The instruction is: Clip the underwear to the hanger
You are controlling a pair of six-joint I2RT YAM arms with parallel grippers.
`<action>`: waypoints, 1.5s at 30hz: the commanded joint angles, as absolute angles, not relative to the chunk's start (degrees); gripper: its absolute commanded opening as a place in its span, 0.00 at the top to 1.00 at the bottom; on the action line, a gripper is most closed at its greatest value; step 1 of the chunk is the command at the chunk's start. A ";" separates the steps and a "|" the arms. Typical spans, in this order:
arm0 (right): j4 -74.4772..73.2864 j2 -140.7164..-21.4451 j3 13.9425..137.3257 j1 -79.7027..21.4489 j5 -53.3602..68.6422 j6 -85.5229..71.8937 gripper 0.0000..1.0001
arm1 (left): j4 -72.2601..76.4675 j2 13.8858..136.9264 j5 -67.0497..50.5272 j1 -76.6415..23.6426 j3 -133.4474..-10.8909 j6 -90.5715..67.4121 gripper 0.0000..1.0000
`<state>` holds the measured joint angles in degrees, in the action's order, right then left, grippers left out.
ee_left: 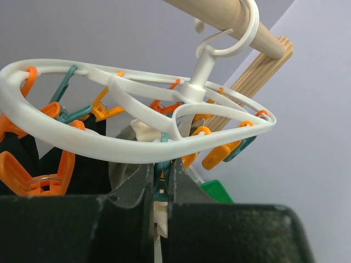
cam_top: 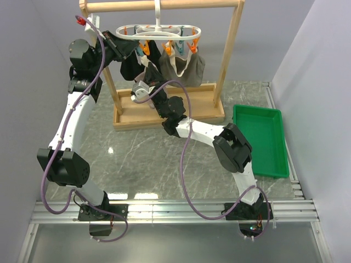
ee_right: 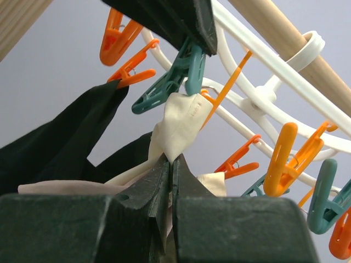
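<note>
The white oval hanger (cam_top: 159, 32) hangs by its hook from the rack's top bar, with orange and teal pegs dangling from it. My left gripper (ee_left: 160, 164) is shut on a teal peg (ee_left: 160, 186) under the hanger's ring (ee_left: 109, 148). In the right wrist view the left gripper's dark fingers (ee_right: 164, 16) squeeze that teal peg (ee_right: 184, 71), and the cream edge of the underwear (ee_right: 176, 123) reaches up to its jaws. Just below, my right gripper (ee_right: 173, 160) is shut on that cream fabric. The pink-beige rest of it trails off to the left.
A black garment (cam_top: 130, 66) and a grey-taupe garment (cam_top: 185, 67) hang clipped to the hanger. The wooden rack frame (cam_top: 229, 55) stands on its base board (cam_top: 164, 115). A green tray (cam_top: 260, 139) sits at the right of the table.
</note>
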<state>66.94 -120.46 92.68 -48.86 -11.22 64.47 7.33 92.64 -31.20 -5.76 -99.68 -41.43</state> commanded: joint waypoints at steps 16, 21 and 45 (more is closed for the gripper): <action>74.36 -121.73 94.39 -49.31 -10.46 68.20 1.00 | 6.15 92.81 -31.55 -5.27 -101.87 -41.13 1.00; 73.74 -122.34 95.53 -49.31 -10.19 68.55 1.00 | 6.24 93.16 -31.90 -5.27 -102.22 -41.31 1.00; 72.16 -123.66 97.83 -49.31 -9.41 69.26 1.00 | 6.24 93.25 -32.52 -5.36 -102.57 -41.84 0.99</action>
<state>69.36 -123.26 96.51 -48.88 -10.39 68.99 6.13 93.30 -31.44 -5.74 -100.27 -41.45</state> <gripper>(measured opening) 0.054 0.090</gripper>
